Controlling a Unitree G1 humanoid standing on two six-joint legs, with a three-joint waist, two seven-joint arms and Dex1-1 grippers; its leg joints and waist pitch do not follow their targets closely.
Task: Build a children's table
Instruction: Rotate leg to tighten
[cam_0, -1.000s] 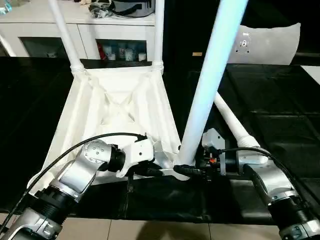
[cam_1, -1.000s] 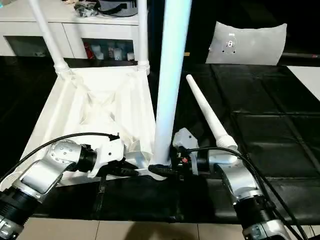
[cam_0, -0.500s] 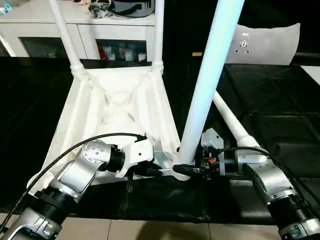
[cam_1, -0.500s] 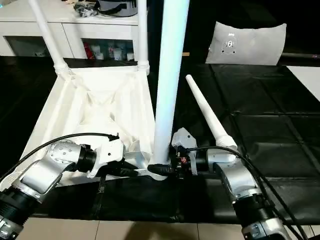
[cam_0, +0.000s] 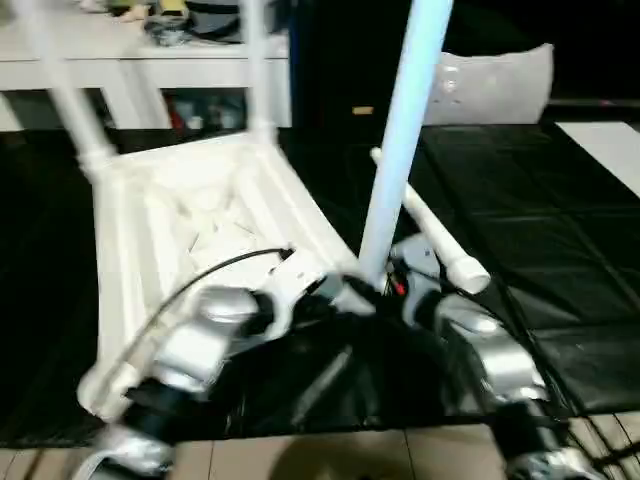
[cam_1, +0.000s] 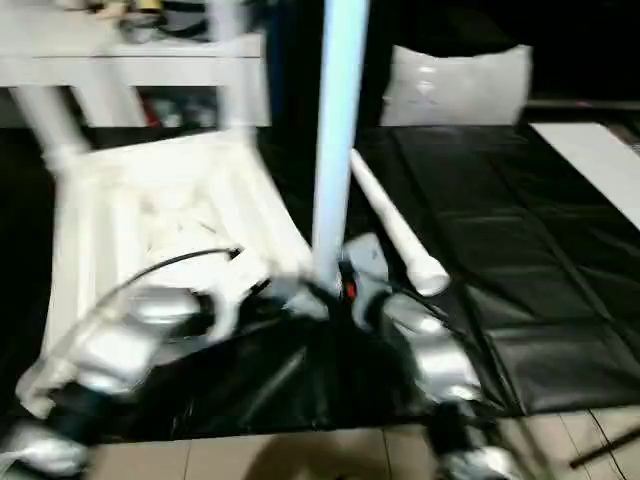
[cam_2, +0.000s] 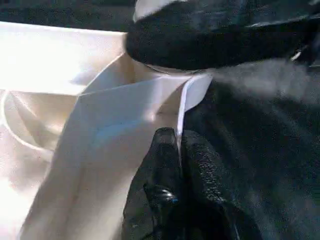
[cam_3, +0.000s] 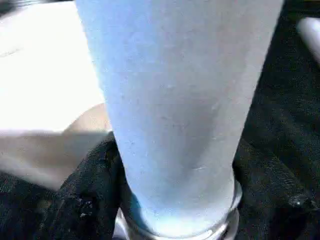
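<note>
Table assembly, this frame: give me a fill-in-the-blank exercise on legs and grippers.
1. The right gripper is shut on the near upright ____.
2. The left gripper pinches the table top's thin ____.
3. One loose leg lies on the ____ mat.

Missing: leg; edge; black

A: Location type?

B: Indoor room, home-like or a staged test room. Which of the two cannot be determined.

A: Evidence?

B: Pale tiled floor at the bottom of the view. Black mat spread over a table, extending beyond the right gripper. White cabinet with glass doors well beyond the left gripper, small items behind the glass, clutter on top. White cushion at the mat's far edge.
</note>
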